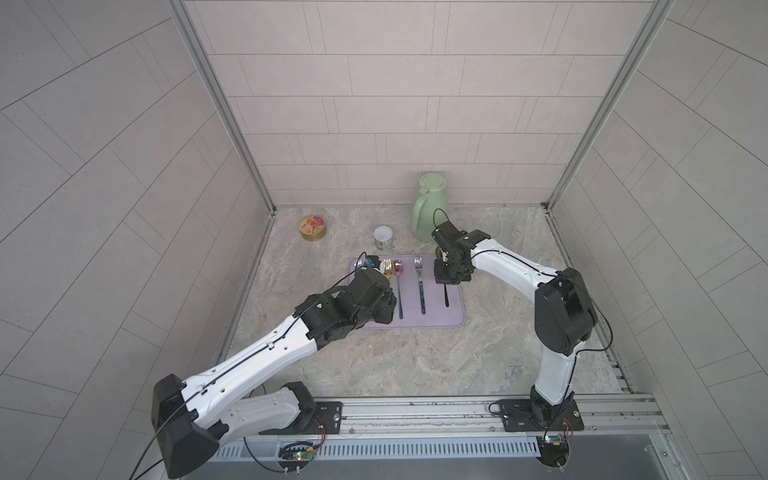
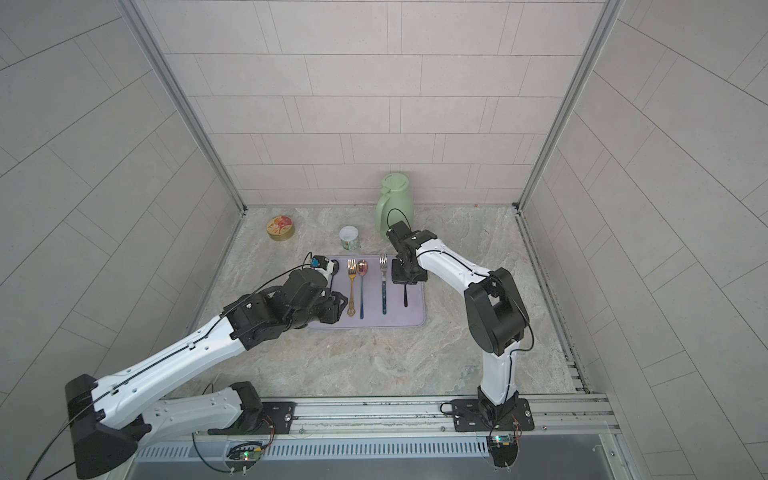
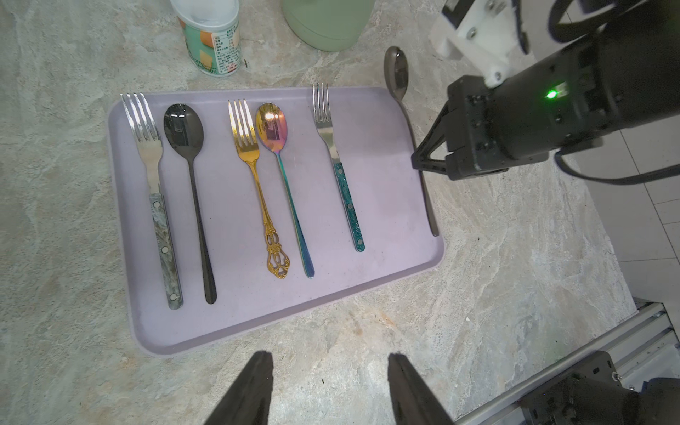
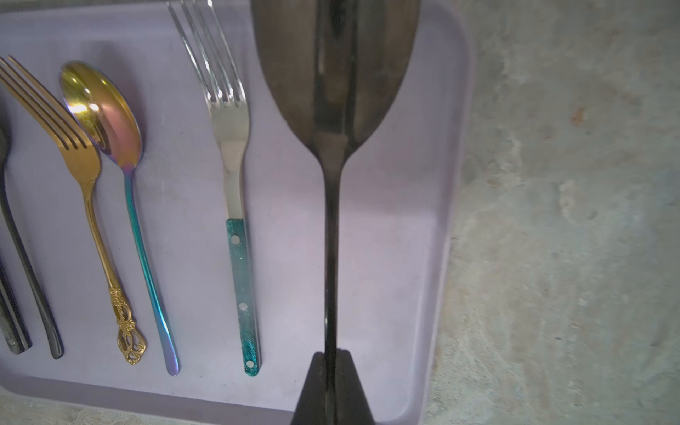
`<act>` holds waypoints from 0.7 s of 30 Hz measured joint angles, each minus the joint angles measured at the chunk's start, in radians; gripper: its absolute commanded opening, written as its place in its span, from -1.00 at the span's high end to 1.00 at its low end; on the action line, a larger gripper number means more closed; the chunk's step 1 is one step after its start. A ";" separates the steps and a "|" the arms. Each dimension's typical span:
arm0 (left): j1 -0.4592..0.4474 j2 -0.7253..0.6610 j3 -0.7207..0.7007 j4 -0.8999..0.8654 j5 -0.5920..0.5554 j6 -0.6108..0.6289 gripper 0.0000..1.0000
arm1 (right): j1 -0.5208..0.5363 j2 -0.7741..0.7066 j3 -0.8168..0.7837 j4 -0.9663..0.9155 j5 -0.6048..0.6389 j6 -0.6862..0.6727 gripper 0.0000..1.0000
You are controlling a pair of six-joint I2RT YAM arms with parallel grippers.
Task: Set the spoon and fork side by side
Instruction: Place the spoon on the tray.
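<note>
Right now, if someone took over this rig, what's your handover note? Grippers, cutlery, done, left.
Right gripper: shut on the dark spoon, fingers on its handle, over the tray on the right arm's side of the teal-handled fork, roughly parallel to it. I cannot tell whether the spoon touches the tray.
Left gripper: open, empty, at the tray's left side.
Done: marbled fork with black spoon, and gold fork with iridescent spoon, lie paired on the tray.
Left: lay the dark spoon beside the teal-handled fork, release, withdraw.
</note>
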 measured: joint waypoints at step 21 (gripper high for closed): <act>0.021 -0.018 -0.003 -0.007 0.005 0.014 -0.06 | 0.045 0.160 0.035 0.027 0.000 0.040 0.92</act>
